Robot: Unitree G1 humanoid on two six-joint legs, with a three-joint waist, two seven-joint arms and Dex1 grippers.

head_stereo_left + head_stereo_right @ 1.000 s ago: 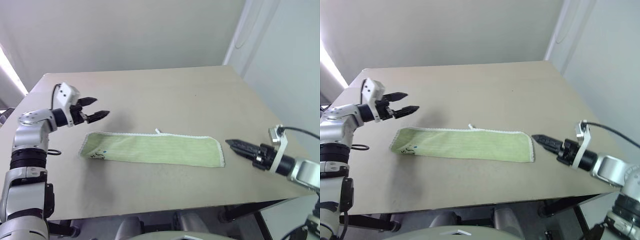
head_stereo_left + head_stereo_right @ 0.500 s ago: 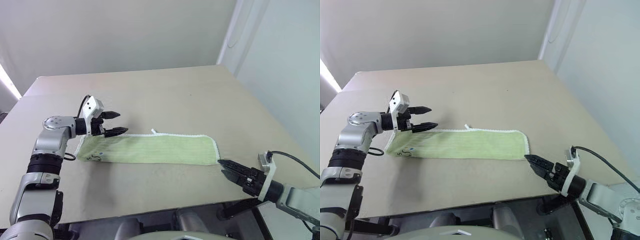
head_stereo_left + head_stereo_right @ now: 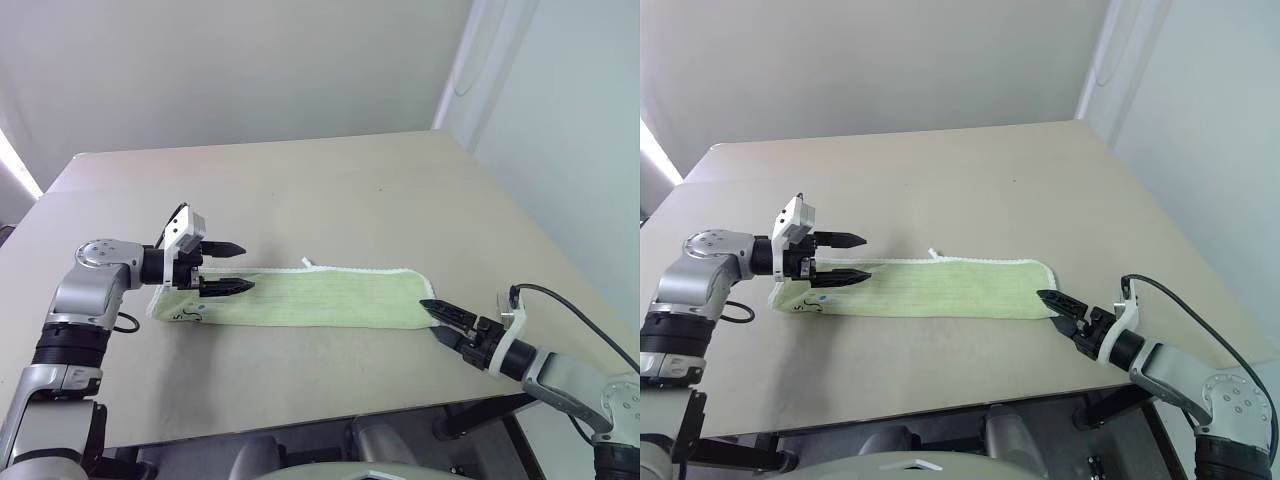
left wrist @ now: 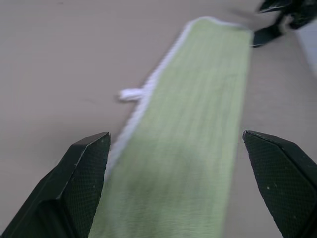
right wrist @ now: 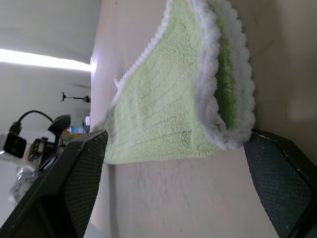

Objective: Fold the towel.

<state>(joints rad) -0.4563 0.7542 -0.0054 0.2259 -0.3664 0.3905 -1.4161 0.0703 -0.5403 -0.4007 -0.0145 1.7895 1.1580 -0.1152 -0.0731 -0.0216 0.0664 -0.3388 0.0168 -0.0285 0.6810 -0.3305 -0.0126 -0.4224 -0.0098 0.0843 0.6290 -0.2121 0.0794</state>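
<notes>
Hovering over the left end of the long, folded, light yellow-green terry towel [image 3: 310,298], the left hand [image 3: 228,267] is spreading its black fingers wide, holding nothing. The towel is lying flat on the beige desk [image 3: 330,190], white scalloped edging showing. The right hand [image 3: 440,310] is sitting just beside the towel's right end, fingers wide apart and empty.

A plain beige desk [image 3: 340,190] with a matte top stands near the meeting of 2 walls. The back wall [image 3: 250,70] is a bare grey-white. On the right a paler wall [image 3: 570,130] runs alongside the desk, with a white vertical strip [image 3: 452,70] at the corner. Bright light [image 3: 12,160] glows at the far left edge.
</notes>
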